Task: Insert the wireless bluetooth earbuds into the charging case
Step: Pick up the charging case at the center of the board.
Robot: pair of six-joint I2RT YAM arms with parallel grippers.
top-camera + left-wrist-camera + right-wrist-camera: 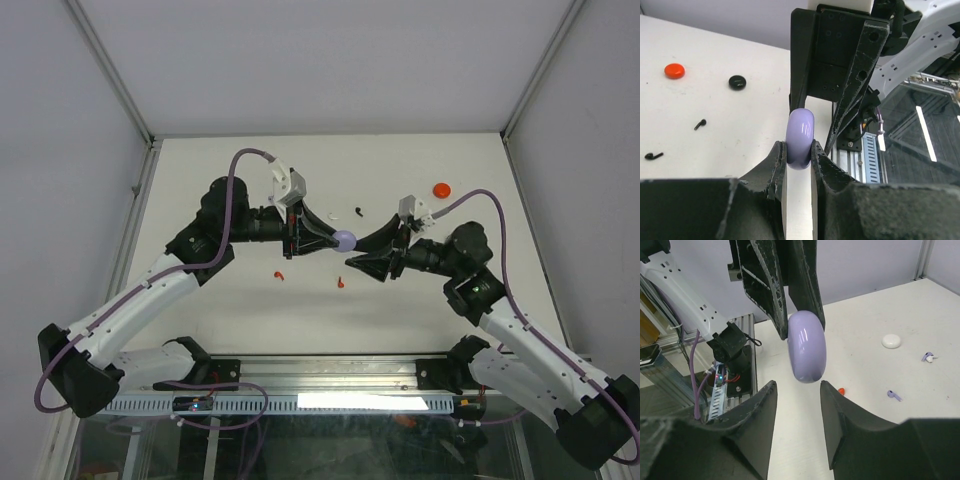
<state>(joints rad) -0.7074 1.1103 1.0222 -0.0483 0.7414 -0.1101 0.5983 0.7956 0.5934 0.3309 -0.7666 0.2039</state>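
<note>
Lilac and glossy, the round charging case stands edge-on between the fingers of the left tool, which is closed on it and holds it above the middle of the white table. The right tool faces it from the opposite side with its jaws apart and open; in the right wrist view the case hangs just beyond the gap, and neither finger touches it.

The earbuds lie loose on the table. A lilac earbud rests near a white case, and a second lilac earbud lies a little farther out. Two black earbuds lie apart from each other, near a black case; a red case sits beside that one. In the top view two red earbuds lie on the near side of the tools, one toward each arm.
</note>
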